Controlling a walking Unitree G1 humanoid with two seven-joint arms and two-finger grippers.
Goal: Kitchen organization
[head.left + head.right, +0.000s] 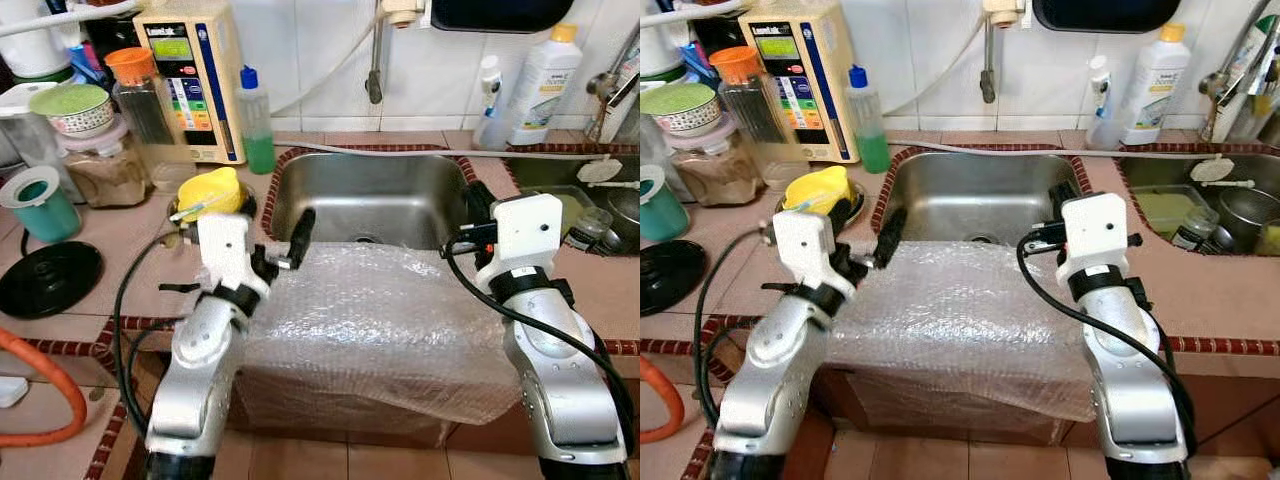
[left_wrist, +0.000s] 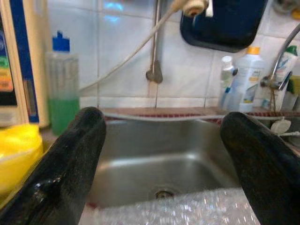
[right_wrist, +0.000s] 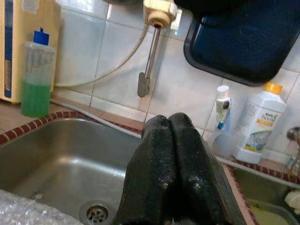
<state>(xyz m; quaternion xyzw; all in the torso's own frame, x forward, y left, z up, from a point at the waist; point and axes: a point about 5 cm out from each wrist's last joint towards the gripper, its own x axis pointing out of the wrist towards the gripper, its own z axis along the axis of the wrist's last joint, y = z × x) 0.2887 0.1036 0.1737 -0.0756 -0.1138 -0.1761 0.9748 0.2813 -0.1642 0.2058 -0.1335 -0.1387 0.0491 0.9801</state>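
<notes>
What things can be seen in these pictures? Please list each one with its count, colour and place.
sink: 1, steel, middle of the counter
bubble wrap: 1 sheet, clear, over the counter's front edge before the sink
soap bottle: 1, green liquid, blue cap, left of the sink
water filter: 1, cream, at the wall on the left
yellow cup: 1, left of the sink
teal cup: 1, far left
black lid: 1, counter, far left
white bottle: 1, orange cap, at the wall right of the sink
left gripper: open, above the wrap's left edge
right gripper: shut, at the sink's right side
</notes>
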